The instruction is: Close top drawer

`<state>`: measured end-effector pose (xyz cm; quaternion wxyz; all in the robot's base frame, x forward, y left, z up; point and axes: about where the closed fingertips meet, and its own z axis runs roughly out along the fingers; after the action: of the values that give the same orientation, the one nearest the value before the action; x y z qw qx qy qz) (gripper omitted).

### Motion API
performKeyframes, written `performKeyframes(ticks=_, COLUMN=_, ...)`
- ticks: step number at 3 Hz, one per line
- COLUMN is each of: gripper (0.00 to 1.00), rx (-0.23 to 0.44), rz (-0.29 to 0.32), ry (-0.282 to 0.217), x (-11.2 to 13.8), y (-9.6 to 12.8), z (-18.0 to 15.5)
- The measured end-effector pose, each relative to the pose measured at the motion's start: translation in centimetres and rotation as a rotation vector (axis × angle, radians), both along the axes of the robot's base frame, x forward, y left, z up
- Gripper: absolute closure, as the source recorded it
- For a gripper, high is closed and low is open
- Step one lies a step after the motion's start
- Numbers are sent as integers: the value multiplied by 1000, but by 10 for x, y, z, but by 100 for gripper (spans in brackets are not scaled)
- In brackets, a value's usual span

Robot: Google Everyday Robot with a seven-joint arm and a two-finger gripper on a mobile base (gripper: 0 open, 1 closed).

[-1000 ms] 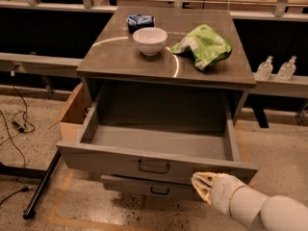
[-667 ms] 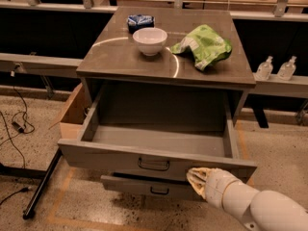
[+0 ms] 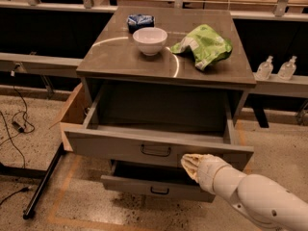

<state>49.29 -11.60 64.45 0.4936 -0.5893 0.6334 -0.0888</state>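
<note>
The top drawer (image 3: 120, 146) is a wide, shallow gray drawer pulled far out of the cabinet, with a small dark loop handle (image 3: 155, 151) at the middle of its flat front. Its inside looks bare. My gripper (image 3: 188, 164) sits at the end of a white arm coming in from the lower right. Its tip is against the drawer front, just right of the handle. A second gray drawer (image 3: 144, 184) below is partly open.
On the cabinet top (image 3: 110, 57) stand a white bowl (image 3: 149, 40), a green crumpled bag (image 3: 204, 46) and a blue packet (image 3: 140, 21). A cardboard box (image 3: 73, 112) leans at the cabinet's left. Cables and a black stand leg (image 3: 43, 182) lie on the floor at left. Two bottles (image 3: 276, 69) stand at right.
My gripper has moved toward the cabinet, pushing the drawer front in. The drawer is open less far than before.
</note>
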Motion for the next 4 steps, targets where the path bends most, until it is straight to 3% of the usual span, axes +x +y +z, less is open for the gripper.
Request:
performKeyframes(ticks=2, gripper=100, rx=-91, rz=16, ry=-84, x=54, y=-3, z=7)
performKeyframes(ticks=4, gripper=100, rx=-173, rz=17, ry=-126, x=92, y=-8, z=5)
